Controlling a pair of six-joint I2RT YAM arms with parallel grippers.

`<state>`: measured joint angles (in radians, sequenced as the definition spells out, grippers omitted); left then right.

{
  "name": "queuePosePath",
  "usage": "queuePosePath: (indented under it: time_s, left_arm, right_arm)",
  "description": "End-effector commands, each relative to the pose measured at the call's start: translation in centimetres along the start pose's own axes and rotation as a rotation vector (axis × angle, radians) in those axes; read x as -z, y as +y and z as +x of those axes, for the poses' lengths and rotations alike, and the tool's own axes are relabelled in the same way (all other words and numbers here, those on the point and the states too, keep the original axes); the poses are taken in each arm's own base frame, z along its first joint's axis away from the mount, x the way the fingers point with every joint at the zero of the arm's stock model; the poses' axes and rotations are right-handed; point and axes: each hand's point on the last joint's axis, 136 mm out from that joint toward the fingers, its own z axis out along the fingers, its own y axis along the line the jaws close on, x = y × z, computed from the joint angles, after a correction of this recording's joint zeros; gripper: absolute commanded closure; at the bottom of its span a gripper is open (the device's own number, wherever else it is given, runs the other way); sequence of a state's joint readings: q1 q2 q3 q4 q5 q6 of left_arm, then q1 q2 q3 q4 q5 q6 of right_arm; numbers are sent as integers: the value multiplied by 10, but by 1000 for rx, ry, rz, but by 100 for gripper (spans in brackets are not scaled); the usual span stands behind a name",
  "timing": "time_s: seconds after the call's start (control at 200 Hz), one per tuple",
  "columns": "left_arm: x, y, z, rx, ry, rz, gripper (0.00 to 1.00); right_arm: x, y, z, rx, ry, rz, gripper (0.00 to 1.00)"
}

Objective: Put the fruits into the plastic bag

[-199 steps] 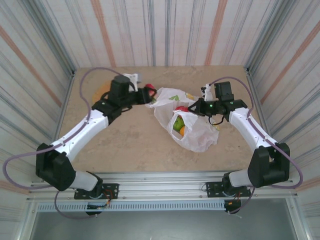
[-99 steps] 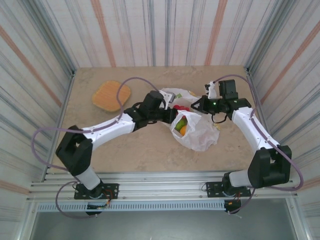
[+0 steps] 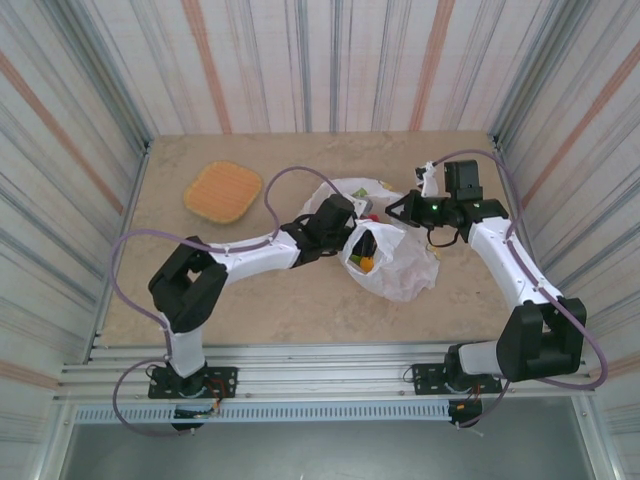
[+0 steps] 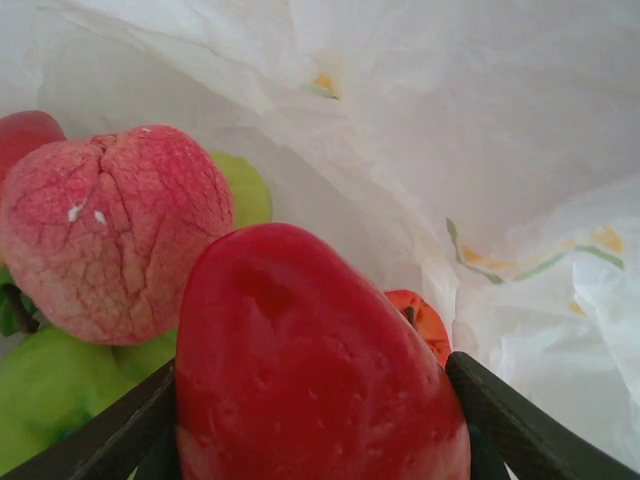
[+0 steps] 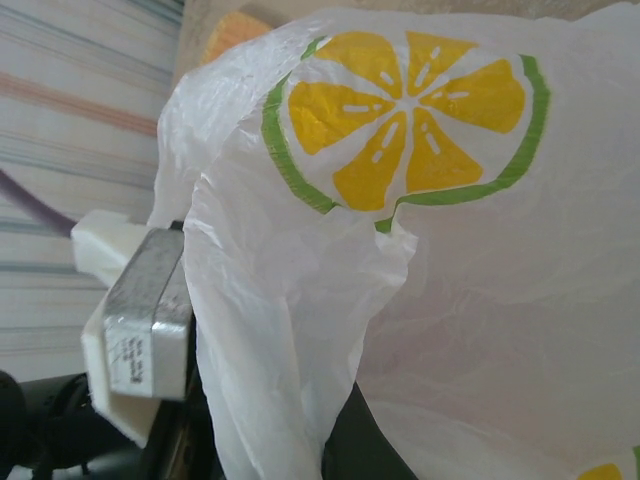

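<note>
My left gripper (image 4: 312, 405) is shut on a glossy red strawberry (image 4: 310, 350), and its dark fingers (image 4: 515, 425) flank the fruit's sides. It sits inside the mouth of the white plastic bag (image 4: 470, 110). Just beyond lie a pink-red peach (image 4: 115, 235), green apples (image 4: 50, 395) and an orange piece (image 4: 425, 320). From above, the left gripper (image 3: 358, 237) reaches into the bag (image 3: 405, 270) from the left, with an orange fruit (image 3: 368, 264) showing below it. My right gripper (image 3: 400, 212) is shut on the bag's upper edge, holding it up. Its wrist view shows the pinched fold (image 5: 280, 380) under a printed lemon slice (image 5: 410, 120).
The tan woven tray (image 3: 222, 190) lies at the back left of the table. Striped walls (image 3: 90, 150) close in the table on three sides. The left arm (image 3: 250, 250) stretches across the middle toward the bag.
The left arm has swung right from over the tray to the bag's mouth, carrying the strawberry inside. The tray is now uncovered. The right gripper has kept its hold on the bag.
</note>
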<state>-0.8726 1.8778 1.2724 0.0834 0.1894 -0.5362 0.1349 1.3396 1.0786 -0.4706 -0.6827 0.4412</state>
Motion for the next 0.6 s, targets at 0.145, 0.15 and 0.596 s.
queuePosePath:
  time_s: [0.145, 0.15, 0.596]
  left_arm:
    - [-16, -14, -21, 53, -58, 46, 38]
    - [-17, -13, -21, 54, -56, 45, 38]
    - [-19, -14, -18, 50, -40, 51, 25]
  right_arm:
    - [4, 4, 3, -9, -8, -21, 100]
    - [5, 4, 3, -9, -8, -21, 100]
    - [3, 1, 3, -10, -6, -17, 100]
